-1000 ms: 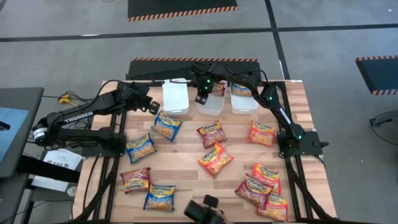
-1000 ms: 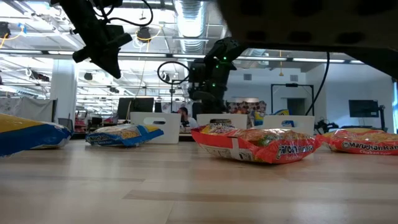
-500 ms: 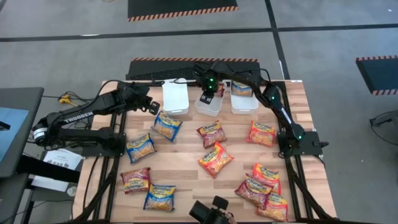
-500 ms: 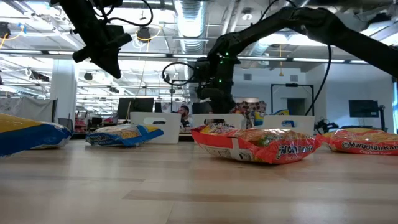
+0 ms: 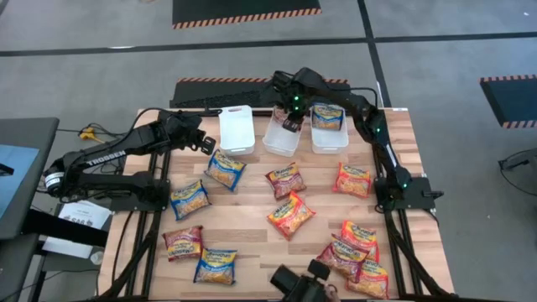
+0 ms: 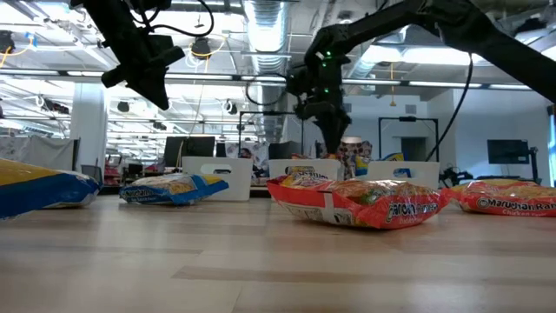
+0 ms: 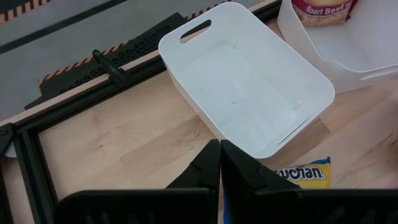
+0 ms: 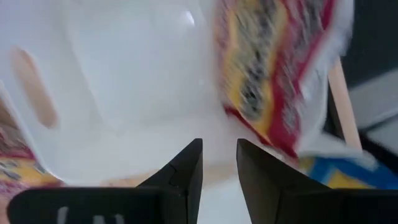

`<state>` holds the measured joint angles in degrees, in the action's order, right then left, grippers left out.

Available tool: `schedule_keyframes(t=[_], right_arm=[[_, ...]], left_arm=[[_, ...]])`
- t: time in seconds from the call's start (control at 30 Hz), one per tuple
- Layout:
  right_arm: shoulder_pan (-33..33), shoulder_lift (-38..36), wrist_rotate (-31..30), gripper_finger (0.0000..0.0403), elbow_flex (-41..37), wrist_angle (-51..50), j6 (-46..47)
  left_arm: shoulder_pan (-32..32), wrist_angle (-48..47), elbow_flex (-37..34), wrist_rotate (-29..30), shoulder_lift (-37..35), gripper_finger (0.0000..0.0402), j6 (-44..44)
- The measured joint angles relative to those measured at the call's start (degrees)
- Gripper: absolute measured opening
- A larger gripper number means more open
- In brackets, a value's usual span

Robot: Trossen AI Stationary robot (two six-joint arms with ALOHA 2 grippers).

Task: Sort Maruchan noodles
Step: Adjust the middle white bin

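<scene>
Ramen packets lie flat on the wooden table: blue ones (image 5: 225,169) (image 5: 190,199) (image 5: 216,265), maroon ones (image 5: 285,179) (image 5: 183,242), orange ones (image 5: 290,214) (image 5: 353,179), and a cluster (image 5: 352,252) at the near right. A maroon packet (image 8: 273,68) (image 7: 323,7) stands tilted inside the middle white bin (image 5: 284,138). My right gripper (image 8: 219,165) (image 5: 290,124) hovers open above that bin, holding nothing. My left gripper (image 7: 220,155) (image 5: 204,144) is shut and empty, raised above the table beside the empty left bin (image 7: 242,93).
Three white bins stand in a row at the table's far edge; the right bin (image 5: 329,132) holds a packet. The black frame rail (image 7: 106,62) runs behind them. Bare wood shows between the left bin and the blue packets.
My right gripper has risen from low over the middle bin and shifted toward the table's far right. The maroon packet stays in the middle bin. My left arm has kept still.
</scene>
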<state>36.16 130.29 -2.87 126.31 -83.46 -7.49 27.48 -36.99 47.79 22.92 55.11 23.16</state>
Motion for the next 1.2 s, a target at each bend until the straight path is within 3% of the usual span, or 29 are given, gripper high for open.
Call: schedule_keyframes(t=[0.27, 0.6, 0.83, 1.2], right_arm=[[3.8, 0.4, 0.1, 0.0123, -1.5, -2.3, 0.4], [4.1, 0.2, 0.1, 0.0123, -2.0, -3.6, -0.5], [4.4, 0.3, 0.1, 0.0123, -7.0, -3.1, -0.9], [4.1, 0.3, 0.0, 0.0123, -8.9, 6.7, 0.0]], left_arm=[[0.0, 0.0, 0.0, 0.0, 0.0, 0.0000, 0.0], [0.0, 0.0, 0.0, 0.4, 0.0, 0.0000, 0.0], [0.0, 0.0, 0.0, 1.7, 0.0, 0.0000, -0.2], [0.0, 0.0, 0.0, 1.7, 0.0, 0.0000, -0.2]])
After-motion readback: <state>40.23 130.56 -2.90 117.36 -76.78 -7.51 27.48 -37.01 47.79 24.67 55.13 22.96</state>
